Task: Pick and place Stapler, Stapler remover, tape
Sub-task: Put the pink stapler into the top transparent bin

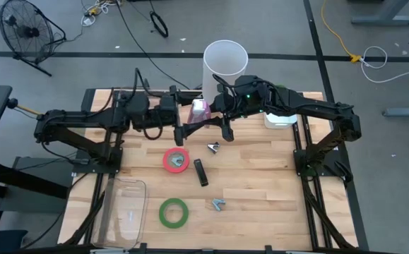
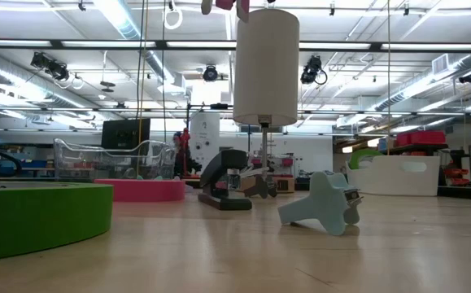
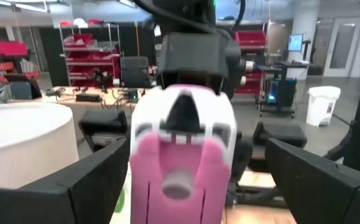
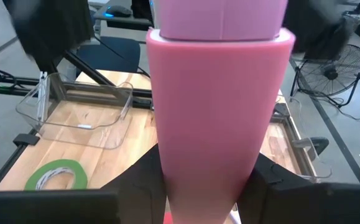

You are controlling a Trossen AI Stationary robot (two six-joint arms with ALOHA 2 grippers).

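Note:
A pink-and-white stapler [image 1: 200, 108] hangs above the table's far middle with my right gripper [image 1: 215, 107] shut on it. My left gripper [image 1: 190, 111] is level and open; its fingers [image 3: 92, 186] stand on either side of the stapler's free end [image 3: 183, 155], with a gap showing on one side. A black stapler [image 1: 201, 172] lies mid-table. One staple remover [image 1: 213, 147] lies beyond it and another [image 1: 219, 204] nearer. Red tape [image 1: 176, 160] and green tape [image 1: 174, 212] lie flat on the wood. My right gripper pinches the pink stapler between its two fingers [image 4: 136, 180], on the two sides of the end nearest that arm [image 4: 204, 180]. The fingers come from the table's right, slanting a little down, and lie along the stapler. The stapler is lifted clear and sticks out toward the left arm.
A tall white cylinder [image 1: 225, 65] stands at the far edge, just behind both grippers. A clear plastic tray [image 1: 123, 210] sits at the near left corner, and a white box [image 1: 280, 118] under the right arm at the far right.

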